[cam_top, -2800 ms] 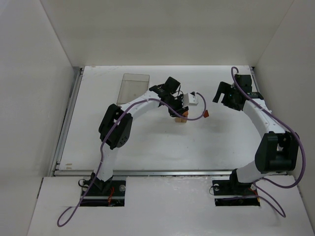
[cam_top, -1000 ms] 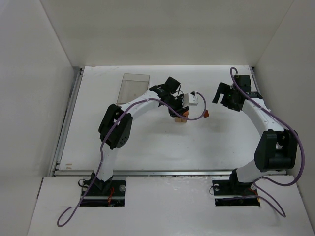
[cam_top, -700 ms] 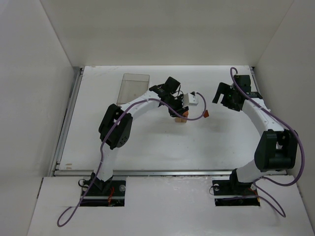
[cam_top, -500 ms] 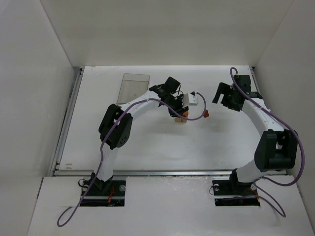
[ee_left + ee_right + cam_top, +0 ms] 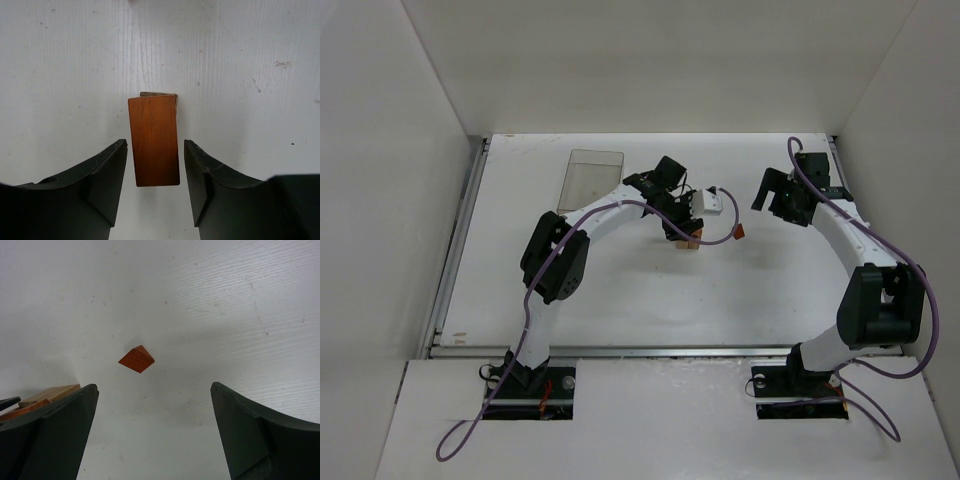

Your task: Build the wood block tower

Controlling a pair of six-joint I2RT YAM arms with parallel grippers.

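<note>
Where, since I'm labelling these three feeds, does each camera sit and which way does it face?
Top external: above and behind the bases, looking down on the table; both arms show whole.
Left wrist: on the left arm, looking down at the block stack between the fingers of the open left gripper.
Right wrist: on the right arm, looking down at the red wedge; fingers of the open right gripper fill the lower corners.
Shared: right wrist and top views both show the red wedge and block stack.

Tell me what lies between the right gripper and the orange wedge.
Nothing: the right wrist view shows only bare white table between the open right gripper and the orange wedge.
</note>
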